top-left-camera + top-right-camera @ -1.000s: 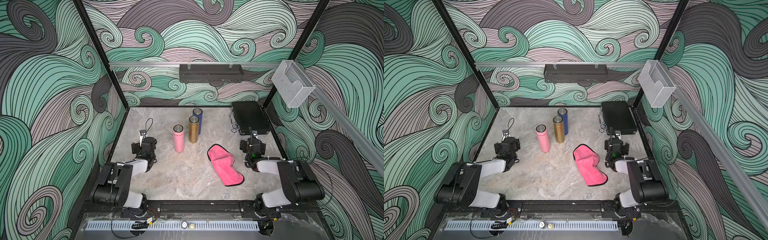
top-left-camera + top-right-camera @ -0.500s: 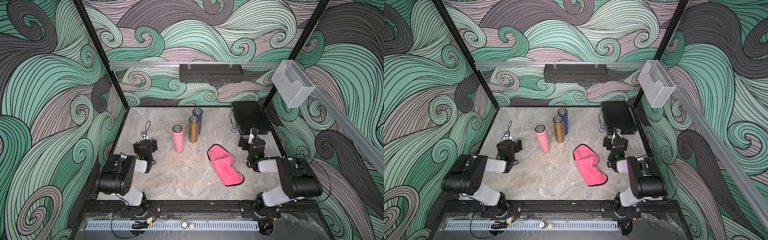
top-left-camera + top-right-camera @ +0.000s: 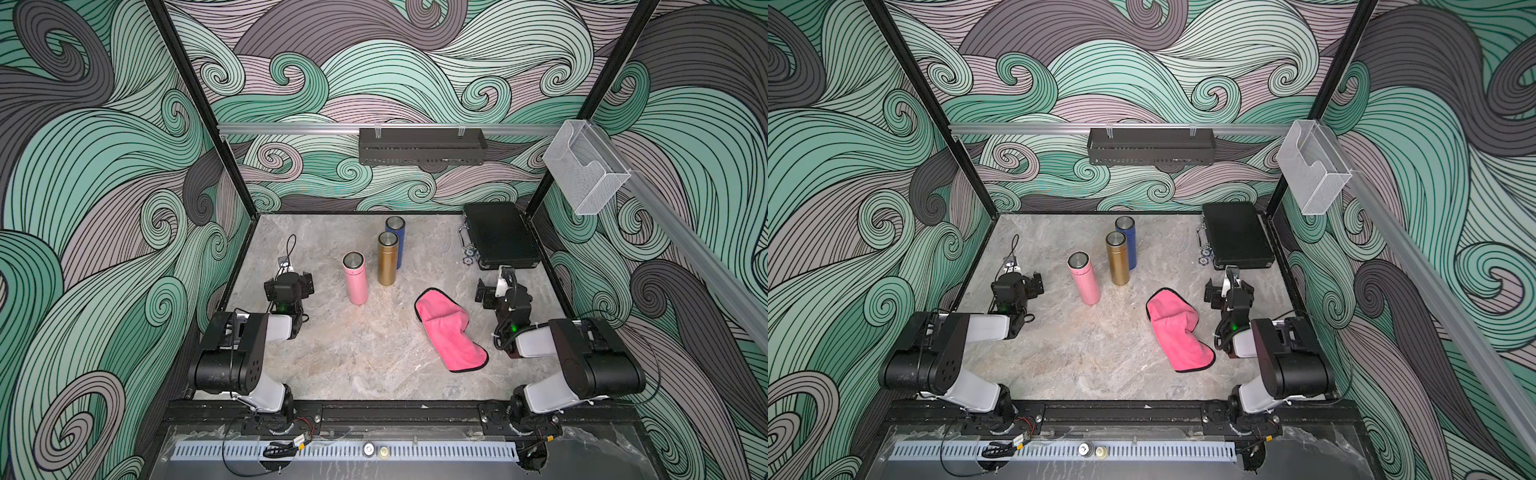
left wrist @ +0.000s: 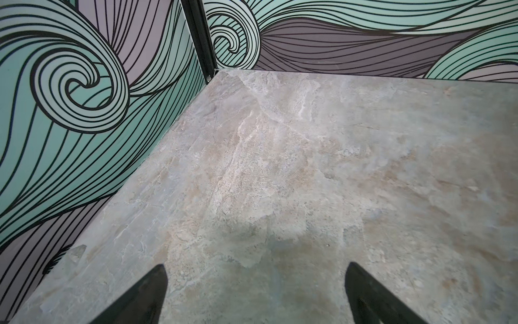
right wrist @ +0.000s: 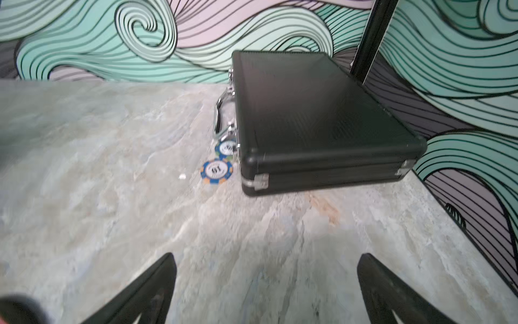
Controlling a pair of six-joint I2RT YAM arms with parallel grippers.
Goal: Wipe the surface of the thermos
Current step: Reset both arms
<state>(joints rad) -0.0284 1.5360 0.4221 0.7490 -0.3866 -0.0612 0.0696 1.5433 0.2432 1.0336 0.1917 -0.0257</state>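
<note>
- Tabletop (image 3: 353, 374) of grey marbled stone, with both arm bases mounted along its near edge.
- Pink cloth (image 3: 446, 332), crumpled and partly folded over itself, flat on the stone right of centre, nearer than all three flasks; touched by neither gripper.
- Right gripper (image 5: 266, 258), fingers spread wide with nothing between them, low over bare stone near the cloth's far end but apart from it; faces the black case.
- Left gripper (image 4: 255, 269), fingers likewise spread wide and empty, over bare stone close to the left wall; faces the far left corner.
- Pink thermos (image 3: 355, 278), upright with steel cap on, left of centre, between the left gripper and the cloth and apart from both.
- Gold thermos (image 3: 387, 259), upright, just behind and right of the pink one, not touching it.
- Blue thermos (image 3: 397, 232), upright, directly behind the gold one and partly hidden by it; contact between the two cannot be told.
- Black case (image 5: 308, 112), closed, flat in the far right corner; two poker chips (image 5: 216, 170) on the stone beside its handle side.
- Black shelf (image 3: 422, 146) hung from the back-wall rail; silver-white mesh holder (image 3: 582, 166) on the right-hand rail.
</note>
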